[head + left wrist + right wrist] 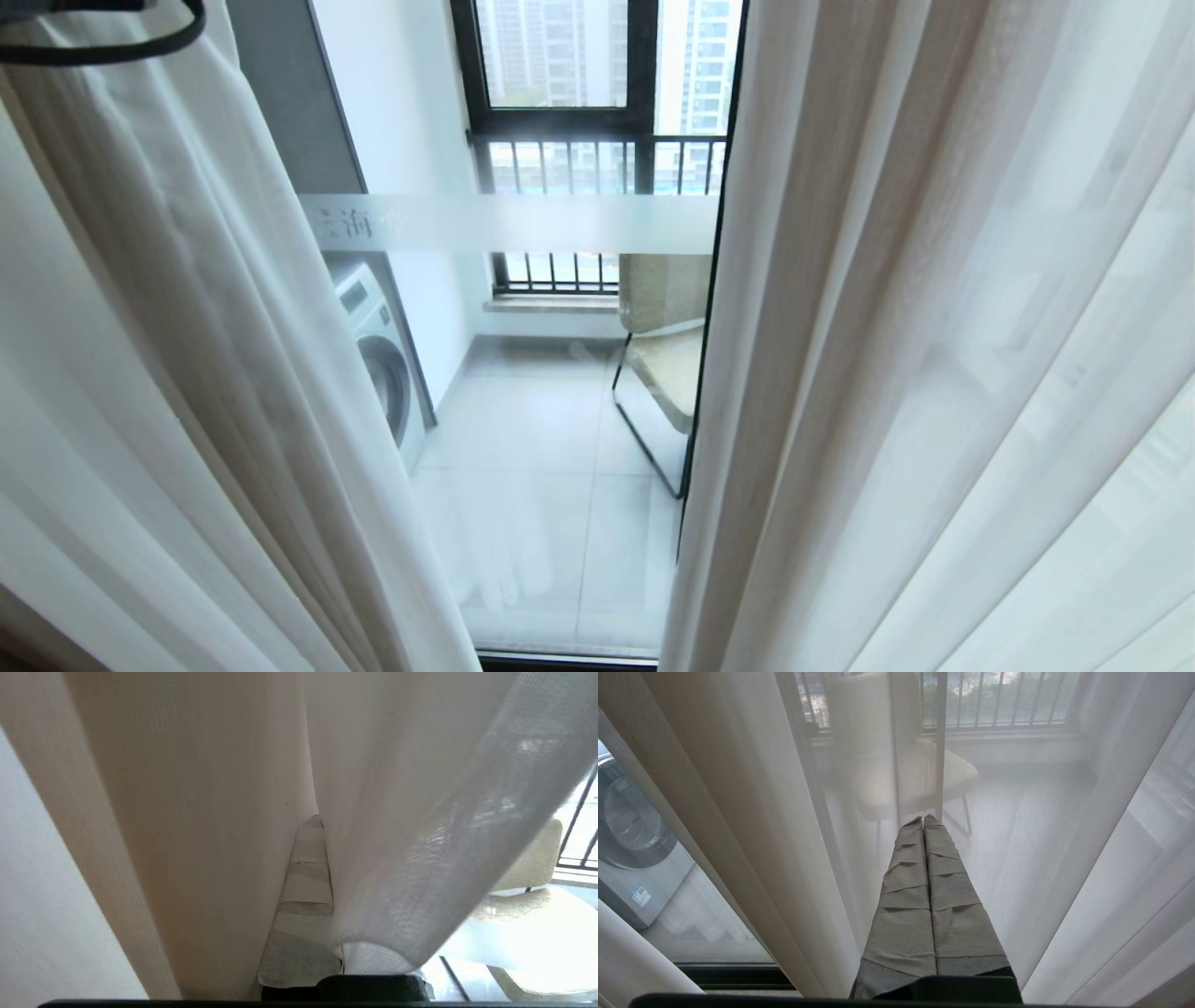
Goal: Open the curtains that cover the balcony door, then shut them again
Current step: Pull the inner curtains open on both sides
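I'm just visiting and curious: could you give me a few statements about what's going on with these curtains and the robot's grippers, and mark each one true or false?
1. The curtains are parted, showing the balcony door glass. True.
2. A dishwasher stands on the balcony. False: it is a washing machine.
3. The left gripper is shut on curtain fabric. True.
4. The right gripper is wide open. False: its fingers are pressed together, holding nothing.
5. A chair sits behind the glass. True.

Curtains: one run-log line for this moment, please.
curtains: parted at centre | balcony door: exposed | left gripper: shut on curtains | right gripper: shut, empty
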